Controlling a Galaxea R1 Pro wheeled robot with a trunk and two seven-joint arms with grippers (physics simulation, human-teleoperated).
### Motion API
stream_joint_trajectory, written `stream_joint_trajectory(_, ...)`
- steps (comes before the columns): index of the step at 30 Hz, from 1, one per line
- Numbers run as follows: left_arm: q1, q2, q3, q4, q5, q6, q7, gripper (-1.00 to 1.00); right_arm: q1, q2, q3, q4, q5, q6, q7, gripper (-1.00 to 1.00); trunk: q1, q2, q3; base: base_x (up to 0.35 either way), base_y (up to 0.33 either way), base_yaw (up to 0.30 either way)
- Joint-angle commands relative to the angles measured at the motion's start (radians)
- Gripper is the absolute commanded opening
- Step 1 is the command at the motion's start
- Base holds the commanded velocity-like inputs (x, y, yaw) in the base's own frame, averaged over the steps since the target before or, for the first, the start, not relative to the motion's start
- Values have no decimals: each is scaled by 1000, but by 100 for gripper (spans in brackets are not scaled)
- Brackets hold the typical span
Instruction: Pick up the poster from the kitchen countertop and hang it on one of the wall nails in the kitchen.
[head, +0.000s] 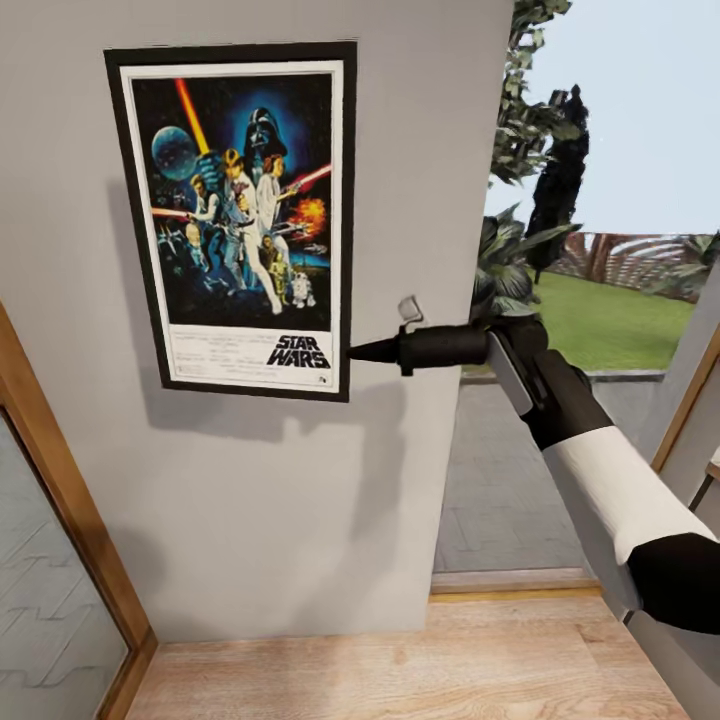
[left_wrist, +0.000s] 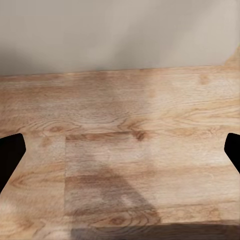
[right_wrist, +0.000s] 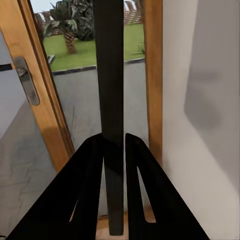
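Two black fingers of the right gripper (right_wrist: 114, 150) are pressing nearly closed on the thin black frame edge of the poster (right_wrist: 111, 75) in the right wrist view. Seen from the head camera, the poster (head: 238, 215) is held in the air in front of the matte grey wall (head: 300, 480), tilted slightly. Widely parted left gripper (left_wrist: 120, 150) tips are hanging empty over grained wooden floor (left_wrist: 125, 125).

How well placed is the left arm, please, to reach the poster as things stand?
Probably not well: the left gripper faces the wooden floor, open, while the poster is held up in front of the wall, its edge clamped by the right gripper.
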Motion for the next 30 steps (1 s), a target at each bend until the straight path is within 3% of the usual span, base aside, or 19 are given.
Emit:
stream_joint_trajectory(1, 0, 0, 4, -1, 0, -1, -7, 100, -1, -1, 5, 3, -9, 9, 0, -100, 0, -1, 0, 0, 0, 0)
stream_joint_trajectory(16, 0, 0, 3, -1, 0, 0, -7, 100, -2, -1, 16, 7, -9, 8, 1, -100, 0, -1, 0, 22, 0, 0)
stream_joint_trajectory(30, 0, 0, 3, -1, 0, 1, -7, 100, -2, -2, 16, 4, -9, 8, 1, -100, 0, -1, 0, 293, 0, 0)
